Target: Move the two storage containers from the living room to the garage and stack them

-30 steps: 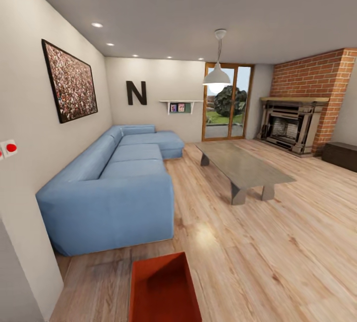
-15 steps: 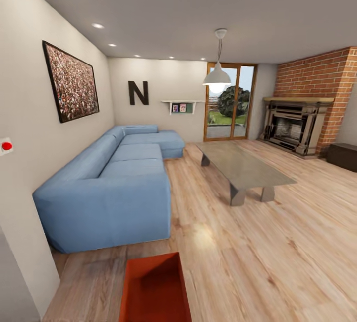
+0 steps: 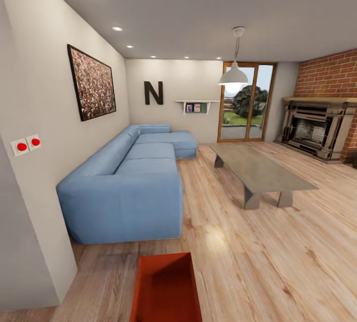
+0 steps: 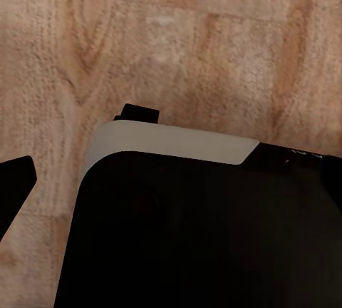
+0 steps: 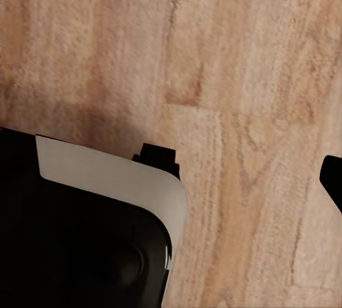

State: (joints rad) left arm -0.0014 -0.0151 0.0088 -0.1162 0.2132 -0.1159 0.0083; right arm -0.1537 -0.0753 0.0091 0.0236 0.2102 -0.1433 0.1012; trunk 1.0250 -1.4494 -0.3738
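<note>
Head view takes in the living room's plank floor (image 3: 277, 242) and blue sofa (image 3: 134, 183), and one orange-red container (image 3: 166, 289) low and dead ahead of me, its long axis running away from me. It sits midway between my arms, neither plainly nearer. Both my grippers look open

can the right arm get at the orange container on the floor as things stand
Probably not yet. The container lies on the wood floor with nothing blocking it, but the right wrist view looks down at bare planks, no container near.
</note>
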